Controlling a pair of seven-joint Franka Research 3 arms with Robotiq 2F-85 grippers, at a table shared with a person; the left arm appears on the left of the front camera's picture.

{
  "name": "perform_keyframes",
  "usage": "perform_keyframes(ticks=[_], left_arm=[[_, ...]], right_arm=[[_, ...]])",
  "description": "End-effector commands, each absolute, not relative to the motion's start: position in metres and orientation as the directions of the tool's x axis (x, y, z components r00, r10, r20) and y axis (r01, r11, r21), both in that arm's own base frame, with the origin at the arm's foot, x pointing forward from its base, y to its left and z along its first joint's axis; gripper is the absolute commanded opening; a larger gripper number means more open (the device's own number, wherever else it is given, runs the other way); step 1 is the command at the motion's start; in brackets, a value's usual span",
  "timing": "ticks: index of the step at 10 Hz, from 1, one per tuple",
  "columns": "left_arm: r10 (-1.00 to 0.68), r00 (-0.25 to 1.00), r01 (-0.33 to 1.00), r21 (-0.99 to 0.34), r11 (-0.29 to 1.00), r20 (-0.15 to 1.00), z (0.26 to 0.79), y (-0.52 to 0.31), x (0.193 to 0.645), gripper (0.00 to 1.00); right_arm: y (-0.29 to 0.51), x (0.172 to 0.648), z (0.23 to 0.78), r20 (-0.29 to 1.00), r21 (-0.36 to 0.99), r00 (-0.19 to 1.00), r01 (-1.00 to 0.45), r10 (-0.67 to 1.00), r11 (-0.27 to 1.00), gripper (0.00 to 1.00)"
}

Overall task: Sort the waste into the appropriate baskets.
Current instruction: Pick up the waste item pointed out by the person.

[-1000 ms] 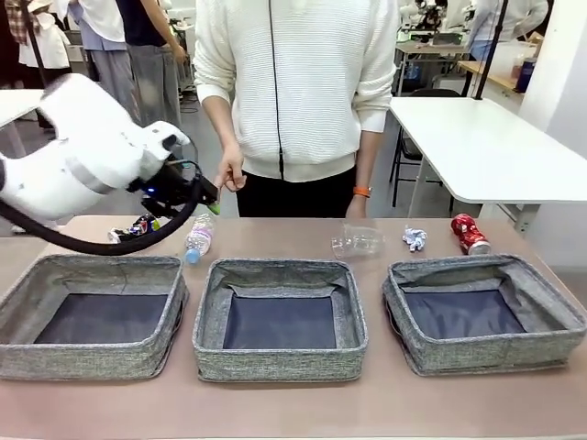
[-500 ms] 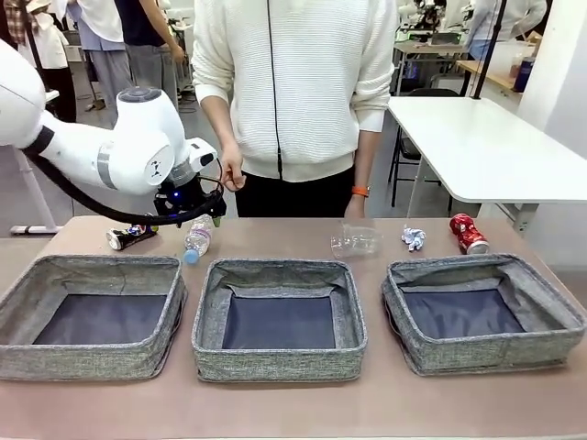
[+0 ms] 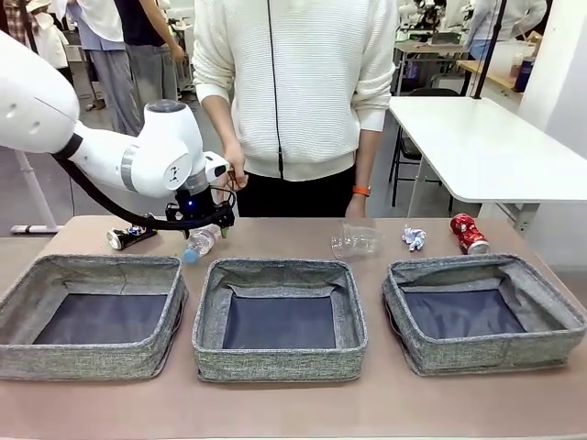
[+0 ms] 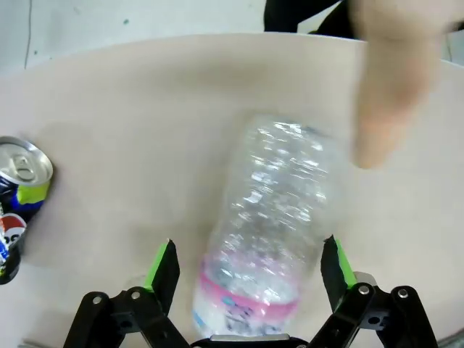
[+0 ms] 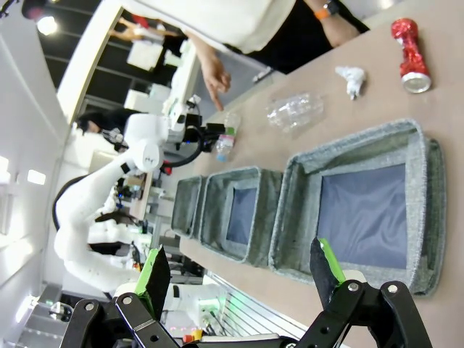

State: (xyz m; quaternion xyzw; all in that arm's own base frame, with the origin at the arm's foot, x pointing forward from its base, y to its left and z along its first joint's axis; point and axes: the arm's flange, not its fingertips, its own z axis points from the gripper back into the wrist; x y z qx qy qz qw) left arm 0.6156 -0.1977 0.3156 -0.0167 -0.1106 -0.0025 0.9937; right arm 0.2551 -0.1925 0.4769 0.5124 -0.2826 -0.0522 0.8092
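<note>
Jaws on the left arm (image 3: pixel 138 165) are spread wide and grasp nothing. In the left wrist view they are seen straddling the labelled end of the clear plastic bottle (image 4: pixel 268 217), one pad on each side with a gap left at both. Jaws on the right arm are likewise released and empty, held high above the tabletop (image 3: pixel 293 403) and well apart from all the waste.

Three baskets are set in a row along the near side: the left basket (image 3: pixel 83 359), the middle basket (image 3: pixel 275 362) and the right basket (image 3: pixel 477 356). Nothing is seen in any of them, so the sorting is judged to be at its first pick.

Behind the gap between the left and middle baskets, the bottle is laid on its side. Further right are the clear plastic cup (image 3: pixel 358 241), the crushed red can (image 3: pixel 469 233) at the far right, and the crumpled white paper wad (image 3: pixel 415 238) between them. Left of the bottle lies the dark multicoloured can (image 3: pixel 128 236). A person's finger (image 4: pixel 395 80) is held close over the bottle.

The reach for the bottle is taken as the step in hand. A short descent is called for next, then a closing across the bottle's width, gently, since thin plastic may buckle or roll away.
</note>
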Motion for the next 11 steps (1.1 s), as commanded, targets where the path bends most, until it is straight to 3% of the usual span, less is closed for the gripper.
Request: perform_keyframes(ticks=[1,6,7,8,9,10,11], left_arm=[[0.046,0.978,-0.045,-0.007,0.999,0.205,0.3126,-0.1953,0.6260,1.00],[0.039,0.981,-0.035,-0.024,0.999,0.192,0.3053,-0.1953,0.6259,1.00],[0.027,0.985,-0.023,-0.023,0.999,0.171,0.3057,-0.1954,0.6254,0.42],[0.022,0.986,-0.020,-0.009,1.000,0.166,0.3072,-0.1970,0.6241,0.43],[0.014,0.986,-0.013,-0.006,1.000,0.164,0.3075,-0.1969,0.6231,0.00],[0.017,0.986,-0.018,0.003,1.000,0.165,0.3084,-0.1969,0.6226,0.00],[0.019,0.987,-0.021,0.006,1.000,0.161,0.3096,-0.1958,0.6219,0.26]], right_arm=[[-0.1931,0.2578,0.4793,0.430,0.853,0.823,-0.237,-0.371,0.464,1.00],[-0.1931,0.2578,0.4793,0.430,0.853,0.823,-0.237,-0.371,0.464,1.00],[-0.1931,0.2578,0.4793,0.430,0.853,0.823,-0.237,-0.371,0.464,1.00],[-0.1931,0.2578,0.4793,0.430,0.853,0.823,-0.237,-0.371,0.464,1.00],[-0.1931,0.2578,0.4793,0.430,0.853,0.823,-0.237,-0.371,0.464,1.00],[-0.1931,0.2578,0.4793,0.430,0.853,0.823,-0.237,-0.371,0.464,1.00],[-0.1931,0.2578,0.4793,0.430,0.853,0.823,-0.237,-0.371,0.464,1.00]])
